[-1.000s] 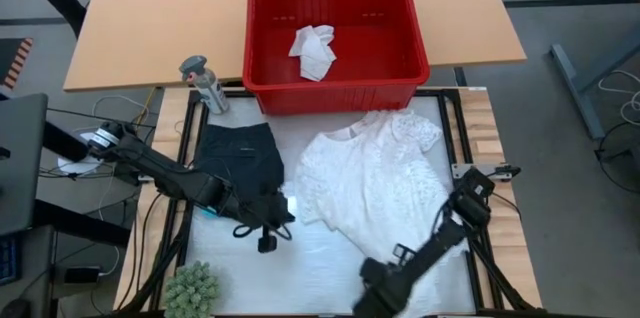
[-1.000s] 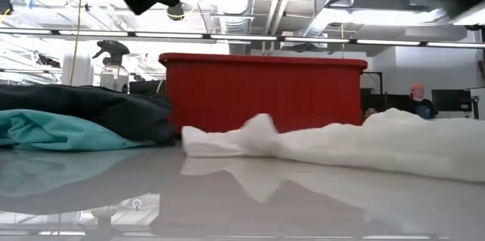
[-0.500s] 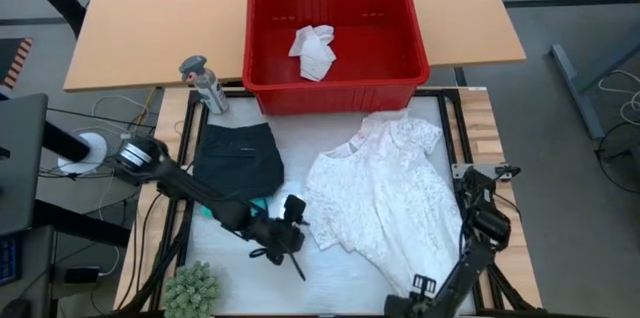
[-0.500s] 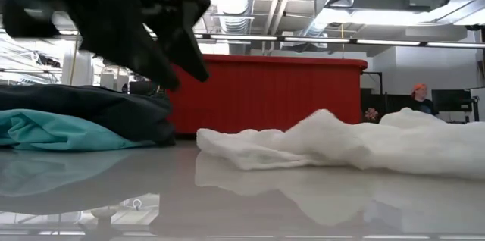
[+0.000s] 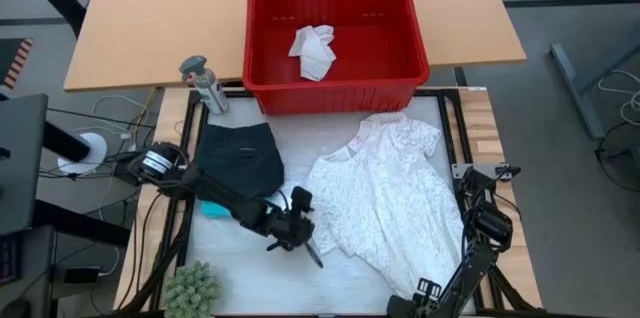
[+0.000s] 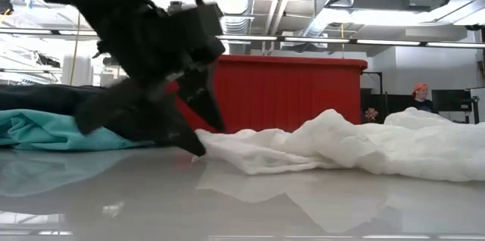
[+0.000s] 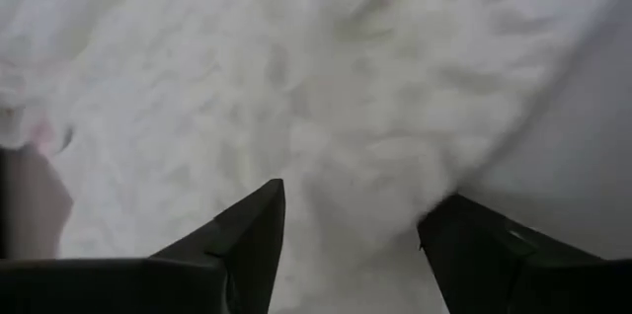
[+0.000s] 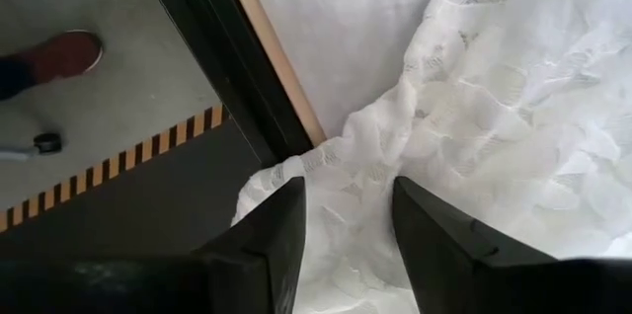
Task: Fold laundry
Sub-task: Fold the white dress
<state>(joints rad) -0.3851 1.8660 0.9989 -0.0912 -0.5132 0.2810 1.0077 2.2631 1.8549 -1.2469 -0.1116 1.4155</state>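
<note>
two grippers stand with fingers apart: our left gripper (image 5: 312,254) at the white blouse's (image 5: 385,203) edge, black shorts (image 5: 240,156) behind it; right gripper (image 8: 348,217) over its hem.

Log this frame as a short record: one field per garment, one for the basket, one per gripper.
white lace top: spread on the mat, hem hanging over the near edge
black shorts: flat on the mat, left of the top
teal garment: partly under the shorts
small white cloth: inside the red basket
left gripper: open, low at the top's left edge
right gripper: open, over the top's hem at the mat's near right corner
</note>
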